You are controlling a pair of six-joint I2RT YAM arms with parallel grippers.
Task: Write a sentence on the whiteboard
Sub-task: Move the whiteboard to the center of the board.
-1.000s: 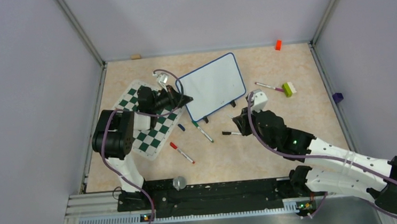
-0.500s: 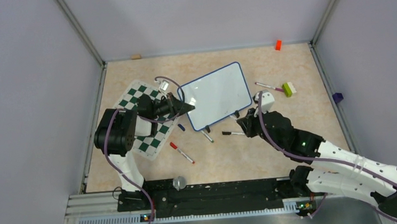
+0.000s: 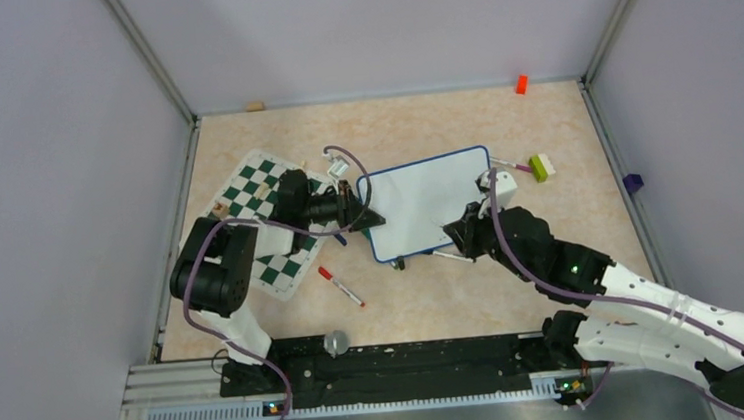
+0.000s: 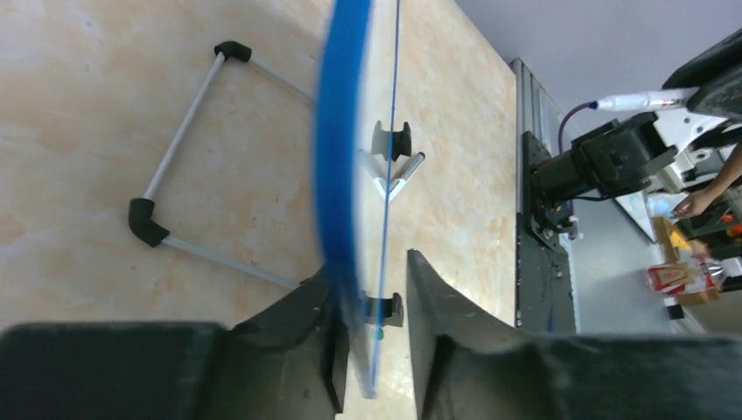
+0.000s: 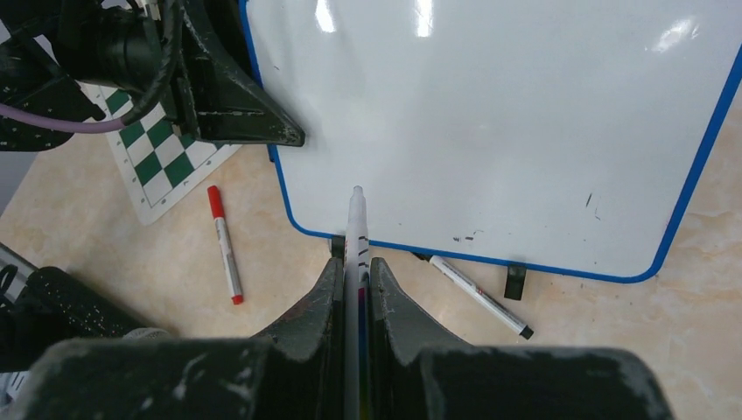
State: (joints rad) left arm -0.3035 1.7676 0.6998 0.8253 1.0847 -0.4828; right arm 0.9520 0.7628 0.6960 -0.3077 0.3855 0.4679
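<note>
Lying mid-table in the overhead view, right of a chess mat, the whiteboard was blank but for a few small dark marks; the left gripper met its left edge, the right gripper hovered clear of the board. At the left wrist, the fingers straddled the blue frame with a slit beside one; whether they gripped could not be told. At the right wrist, the jaws clamped a marker aimed at the board. All the writing seemingly remained.
</note>
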